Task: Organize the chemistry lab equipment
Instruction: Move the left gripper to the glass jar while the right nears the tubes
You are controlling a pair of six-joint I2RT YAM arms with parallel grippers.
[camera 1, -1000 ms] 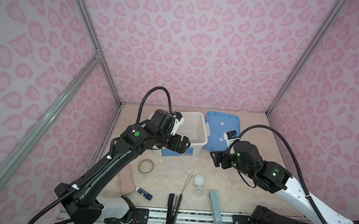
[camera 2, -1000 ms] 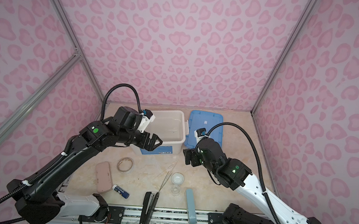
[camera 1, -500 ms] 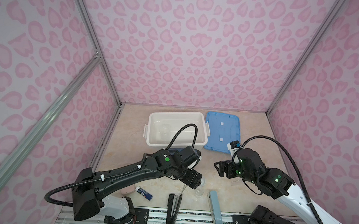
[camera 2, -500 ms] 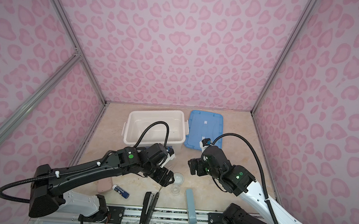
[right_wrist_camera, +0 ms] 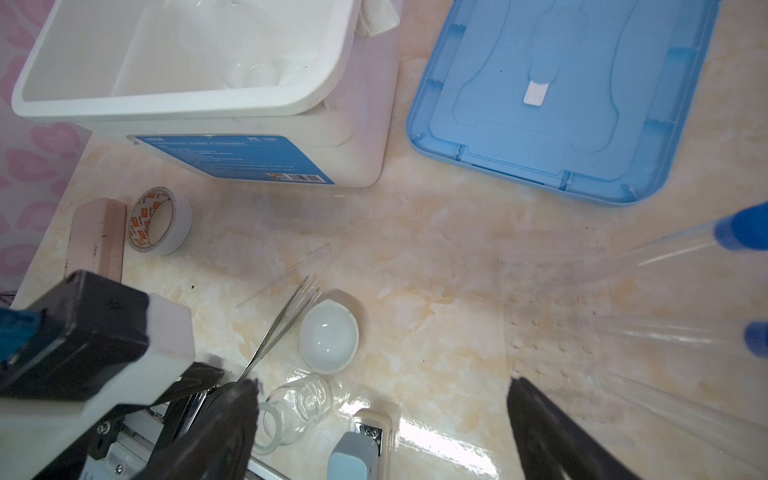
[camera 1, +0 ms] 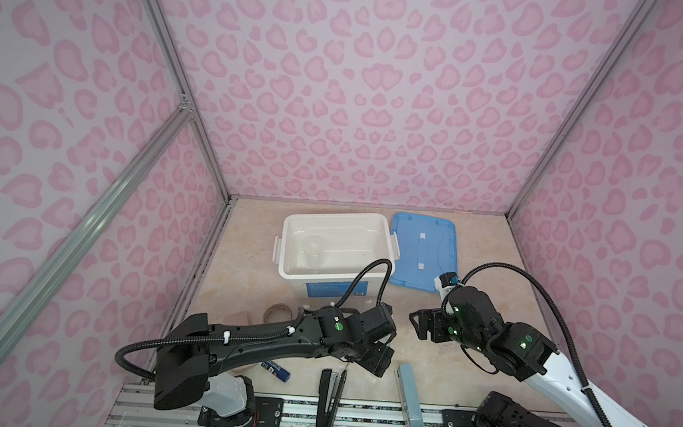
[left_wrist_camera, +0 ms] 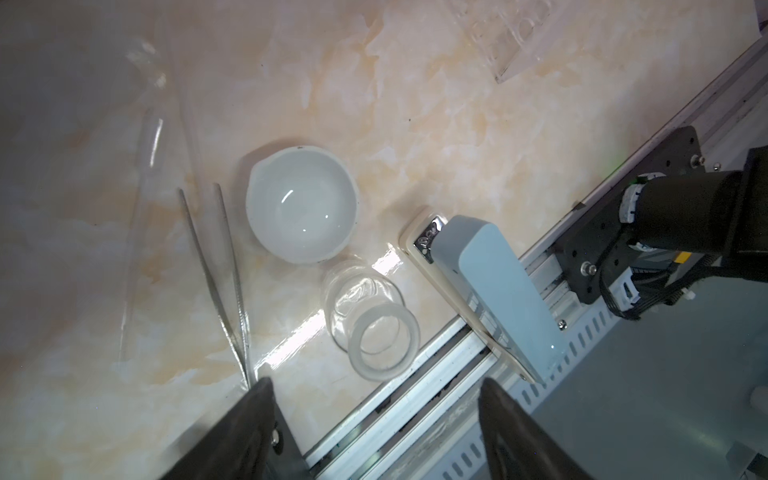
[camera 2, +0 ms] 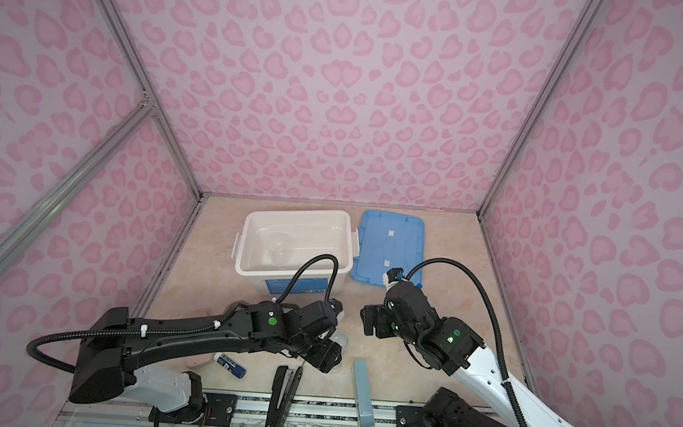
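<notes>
Claws on both arms stand wide apart with nothing between the fingers. The left claw hangs low over the front of the table. In its wrist view a little clear beaker stands upright just ahead of the fingertips, its white-ringed mouth up toward the claw and clear of both fingers. Just beside the beaker sits the small white dish, upright, and next to that lie metal tweezers and a thin clear dropper, side by side. The pale-blue stapler lies near the beaker's other side, reaching onto the front rail. The right claw hovers to the right of the left one, above the clear rack. Long blue-capped tubes slant up by that rack, but I cannot tell whether they sit in its holes. Farther back the white bin stands open with a clear cup inside and its blue lid flat beside it. The tape roll, glue stick and black stapler lie toward the front.
</notes>
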